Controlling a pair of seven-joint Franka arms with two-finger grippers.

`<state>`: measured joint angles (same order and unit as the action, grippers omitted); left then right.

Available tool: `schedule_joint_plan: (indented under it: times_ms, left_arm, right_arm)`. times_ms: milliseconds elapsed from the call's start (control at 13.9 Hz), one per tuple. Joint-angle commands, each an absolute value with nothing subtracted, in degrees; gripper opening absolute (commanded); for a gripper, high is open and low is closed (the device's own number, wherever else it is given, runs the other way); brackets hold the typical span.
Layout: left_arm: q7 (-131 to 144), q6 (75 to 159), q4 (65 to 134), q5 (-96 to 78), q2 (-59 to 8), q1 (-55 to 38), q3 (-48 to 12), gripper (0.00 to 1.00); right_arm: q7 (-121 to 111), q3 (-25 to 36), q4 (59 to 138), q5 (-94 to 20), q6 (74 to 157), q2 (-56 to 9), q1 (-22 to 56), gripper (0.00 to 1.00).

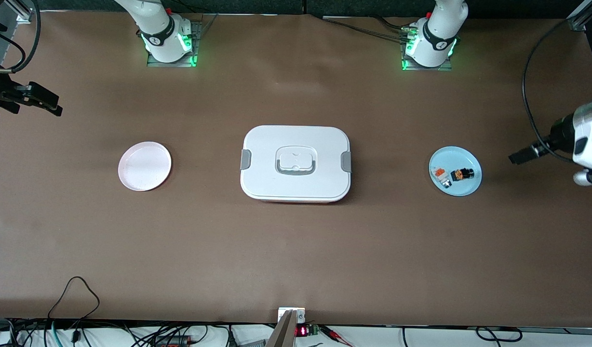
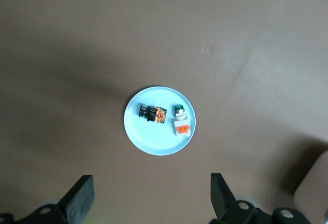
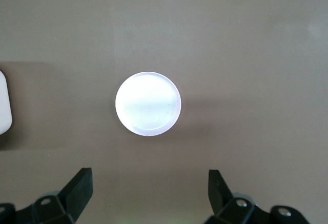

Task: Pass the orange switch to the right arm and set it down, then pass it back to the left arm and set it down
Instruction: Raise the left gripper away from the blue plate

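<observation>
The orange switch (image 1: 462,174) (image 2: 152,113), black with orange markings, lies on a light blue plate (image 1: 467,188) (image 2: 154,141) toward the left arm's end of the table. My left gripper (image 2: 152,189) hangs high over the table beside that plate, open and empty. The white lidded box (image 1: 296,164) sits mid-table between the two plates; its corner (image 3: 4,103) shows in the right wrist view. My right gripper (image 3: 148,184) hangs high near a pale pink plate (image 1: 144,166) (image 3: 148,103), open with nothing between its fingers.
A small white-grey piece with an orange patch (image 1: 439,173) (image 2: 182,127) and a green end shares the blue plate with the switch. The pink plate holds nothing. Cables run along the table edge nearest the front camera.
</observation>
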<state>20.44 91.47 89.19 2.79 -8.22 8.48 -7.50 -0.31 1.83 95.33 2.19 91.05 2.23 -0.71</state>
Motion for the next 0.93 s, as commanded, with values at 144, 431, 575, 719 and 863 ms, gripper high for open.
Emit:
schedule_joint_plan:
  times_ms: [144, 431, 575, 719, 863]
  left_arm:
    - [13.1, 87.9, 90.4, -2.7, 0.9, 0.8, 1.2, 1.0]
    - [5.9, 87.4, 90.6, -3.7, 4.3, 0.2, 1.8, 1.0]
    - [-0.2, 86.8, 92.2, -3.7, 5.7, 0.6, 1.7, 1.0]
    - [-1.4, 87.1, 92.6, -3.5, 6.0, 0.6, 1.6, 1.0]
    - [-1.0, 86.8, 92.7, -3.3, 5.5, 0.4, 1.4, 1.0]
  right_arm:
    - [-1.2, 1.7, 94.7, 1.2, 90.8, 2.5, -1.1, 1.0]
    - [-1.2, 1.7, 94.7, 1.1, 90.5, 2.5, -1.1, 1.0]
    - [-1.2, 1.7, 94.7, 1.1, 90.5, 2.6, -1.1, 1.0]
    - [-1.1, 1.8, 94.7, 1.1, 90.5, 2.7, -1.1, 1.0]
    - [-1.1, 1.9, 94.7, 1.1, 90.5, 2.8, -1.2, 1.0]
